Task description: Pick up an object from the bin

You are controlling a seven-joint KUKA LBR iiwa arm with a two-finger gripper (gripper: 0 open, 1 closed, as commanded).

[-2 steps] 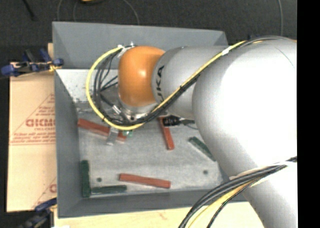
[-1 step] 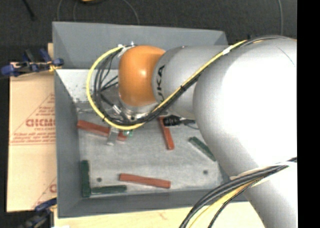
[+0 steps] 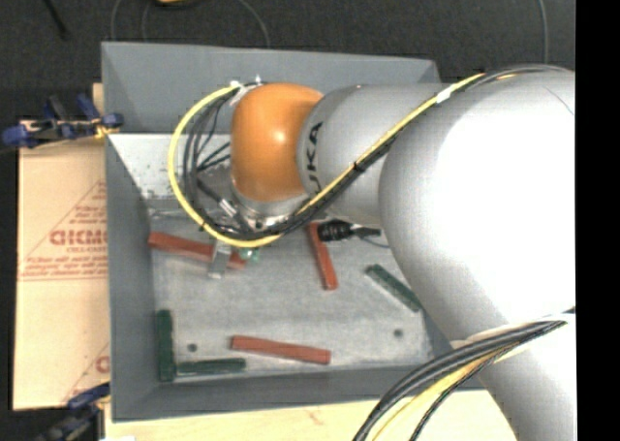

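Note:
My gripper [image 3: 225, 262] reaches down below the orange wrist cover into the left part of the bin. Its tip sits right at the end of a red-brown flat stick [image 3: 180, 245] that lies slantwise on the bin floor near the left wall. Whether the stick is between the fingers is hidden. A second red-brown stick [image 3: 324, 260] lies nearly upright in the view to the right of the gripper. A third red-brown stick [image 3: 280, 350] lies flat near the front wall.
A dark green stick [image 3: 166, 344] lies along the left wall, and another [image 3: 210, 367] lies along the front wall, meeting it in the corner. A third green stick [image 3: 393, 288] lies at the right, beside the arm, which covers the bin's back and right.

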